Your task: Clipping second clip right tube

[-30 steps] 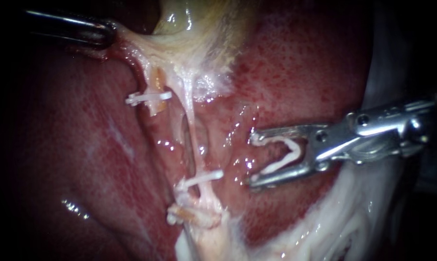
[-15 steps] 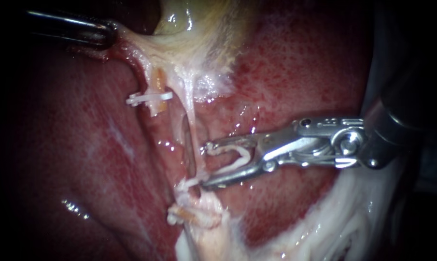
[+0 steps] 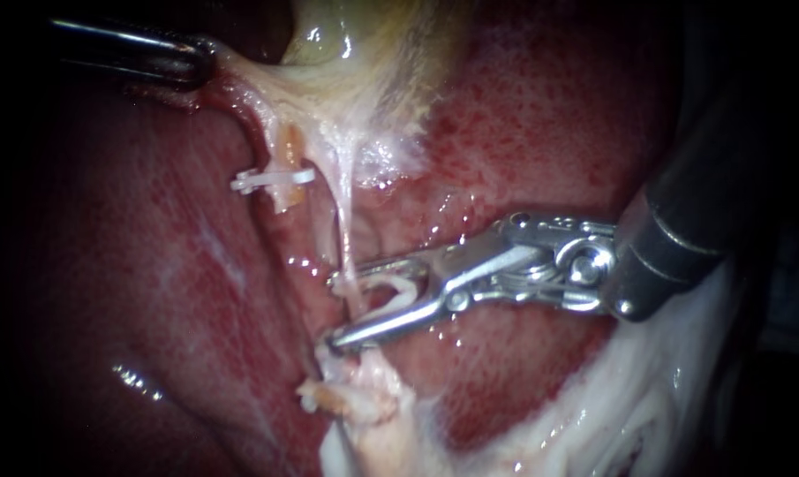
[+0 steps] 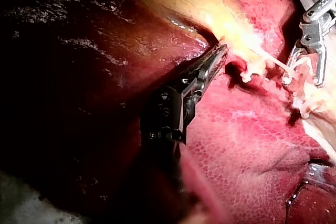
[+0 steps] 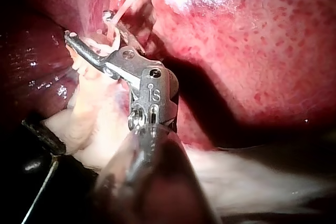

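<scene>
Far left, the left instrument [image 3: 196, 60] is clamped on the gallbladder [image 3: 364, 62] edge, tissue stretched tight. A closed clip [image 3: 271, 179] sits across the left tube [image 3: 284, 150]. The right tube [image 3: 348, 230] runs between the right instrument [image 3: 332, 309]'s spread jaws, which hold an open clip [image 3: 397, 296] around it.

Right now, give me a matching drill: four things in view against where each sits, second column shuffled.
1. left instrument
2. right instrument
3. closed clip
4. open clip

A. held between the right instrument's jaws, touched from both sides
B. on the left tube
C. jaws astride the right tube
D. tip at the gallbladder edge

Pairs: 1-D, 2-C, 3-B, 4-A.
</scene>
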Motion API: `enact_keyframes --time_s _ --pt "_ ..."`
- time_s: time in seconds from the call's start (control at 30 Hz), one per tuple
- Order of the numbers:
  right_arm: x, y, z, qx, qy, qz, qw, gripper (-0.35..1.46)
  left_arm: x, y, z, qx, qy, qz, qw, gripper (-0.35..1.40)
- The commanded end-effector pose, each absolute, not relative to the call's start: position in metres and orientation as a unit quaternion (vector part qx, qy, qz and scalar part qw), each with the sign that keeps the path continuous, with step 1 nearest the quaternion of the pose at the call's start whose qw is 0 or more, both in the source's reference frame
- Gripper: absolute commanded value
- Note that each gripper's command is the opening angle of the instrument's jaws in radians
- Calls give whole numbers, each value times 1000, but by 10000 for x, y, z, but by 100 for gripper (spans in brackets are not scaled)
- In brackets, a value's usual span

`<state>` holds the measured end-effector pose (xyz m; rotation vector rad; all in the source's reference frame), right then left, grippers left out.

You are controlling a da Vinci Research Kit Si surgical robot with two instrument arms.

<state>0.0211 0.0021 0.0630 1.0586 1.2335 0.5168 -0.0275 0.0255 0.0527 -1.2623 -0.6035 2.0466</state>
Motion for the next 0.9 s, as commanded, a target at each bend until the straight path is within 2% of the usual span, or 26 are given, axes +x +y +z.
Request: enact_keyframes --time_s 0.03,0.23,0.6,0.9 --pt "212 21 628 470 546 226 655 50 -275 256 527 -481 -230 781 325 -35" --pt "216 16 619 487 554 222 638 50 -275 256 527 -481 -230 781 325 -35" --pt "217 6 603 496 555 210 634 46 -274 256 527 -481 -230 781 325 -35" --pt "204 9 610 497 555 207 634 19 -274 256 528 -481 -230 781 326 -35"
